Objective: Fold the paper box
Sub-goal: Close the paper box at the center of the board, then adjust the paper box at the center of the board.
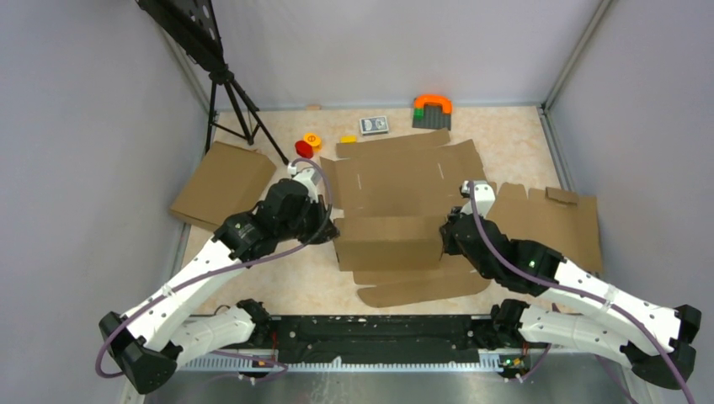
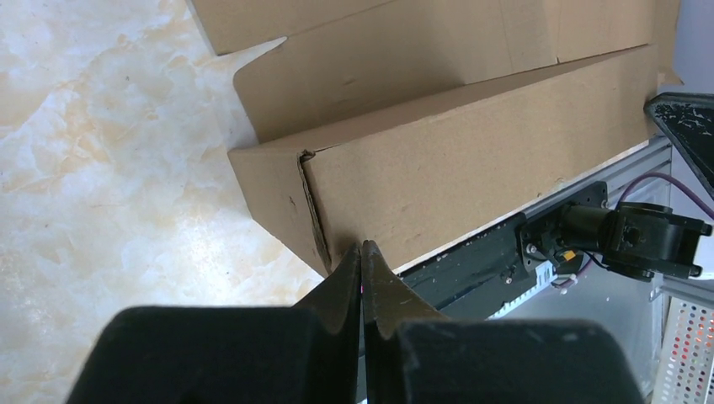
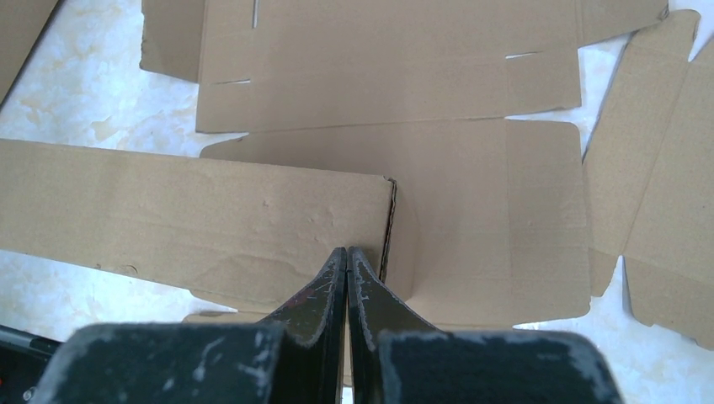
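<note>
One paper box (image 1: 391, 194) is lying at table centre, near wall standing. Left gripper (image 2: 362, 247) and right gripper (image 3: 347, 251) are sitting at its 9 and 3 o'clock corners, both with fingers together. Two more pieces are lying outside: cardboard slab (image 1: 223, 185) at 9, cardboard sheet (image 1: 556, 223) at 3.

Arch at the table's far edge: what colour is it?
Orange. The arch shows only in the top external view.
</note>
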Robot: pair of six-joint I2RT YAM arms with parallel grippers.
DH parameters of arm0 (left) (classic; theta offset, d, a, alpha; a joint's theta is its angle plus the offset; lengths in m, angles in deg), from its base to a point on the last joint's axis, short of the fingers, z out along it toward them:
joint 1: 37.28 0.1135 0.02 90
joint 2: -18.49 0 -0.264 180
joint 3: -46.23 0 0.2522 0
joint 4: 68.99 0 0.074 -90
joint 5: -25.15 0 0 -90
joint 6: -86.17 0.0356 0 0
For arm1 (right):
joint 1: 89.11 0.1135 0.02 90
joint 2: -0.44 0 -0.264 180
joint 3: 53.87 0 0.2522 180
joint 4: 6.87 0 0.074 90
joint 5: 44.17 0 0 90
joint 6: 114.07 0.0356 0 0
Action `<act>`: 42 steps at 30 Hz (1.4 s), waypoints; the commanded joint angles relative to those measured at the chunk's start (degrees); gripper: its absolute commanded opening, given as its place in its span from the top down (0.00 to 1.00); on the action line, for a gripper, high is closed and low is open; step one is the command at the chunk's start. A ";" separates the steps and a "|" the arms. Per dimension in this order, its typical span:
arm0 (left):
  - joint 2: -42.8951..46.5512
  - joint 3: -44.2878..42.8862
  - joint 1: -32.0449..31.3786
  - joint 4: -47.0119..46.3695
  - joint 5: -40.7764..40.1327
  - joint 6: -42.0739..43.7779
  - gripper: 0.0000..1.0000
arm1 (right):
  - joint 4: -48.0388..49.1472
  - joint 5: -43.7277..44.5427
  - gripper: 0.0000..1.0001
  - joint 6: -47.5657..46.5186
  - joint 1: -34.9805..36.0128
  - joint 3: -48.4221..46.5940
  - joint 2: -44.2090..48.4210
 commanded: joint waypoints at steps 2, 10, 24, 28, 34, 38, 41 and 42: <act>1.04 -4.66 -0.26 6.26 -3.45 0.95 1.00 | -3.62 -2.78 1.00 -0.39 0.21 0.62 -0.84; 0.71 -4.47 0.82 7.53 -5.17 1.25 0.87 | -3.53 -3.11 1.00 -0.20 0.23 0.89 -0.91; -0.93 0.52 1.66 5.74 -1.05 0.21 1.00 | -3.80 -3.19 1.00 -0.17 0.26 1.15 -0.69; 0.49 -1.85 2.13 8.06 -3.47 0.98 1.00 | -4.71 -2.39 1.00 -0.57 0.27 -0.15 -0.56; 0.64 -6.87 2.52 10.83 -3.53 2.15 0.83 | -8.48 -4.00 0.89 -4.16 0.26 -8.85 -0.94; 1.01 -9.55 2.84 11.08 -5.30 2.50 0.54 | -13.51 -4.07 0.38 -3.56 -0.23 -15.29 -1.30; 0.16 -9.31 3.39 9.01 -2.10 2.53 0.21 | -16.75 -7.32 0.22 -2.84 -4.68 -18.04 -2.94; -0.17 -8.82 3.64 8.15 -0.87 2.55 0.18 | -16.32 -11.87 0.21 -3.48 -8.33 -17.77 -3.17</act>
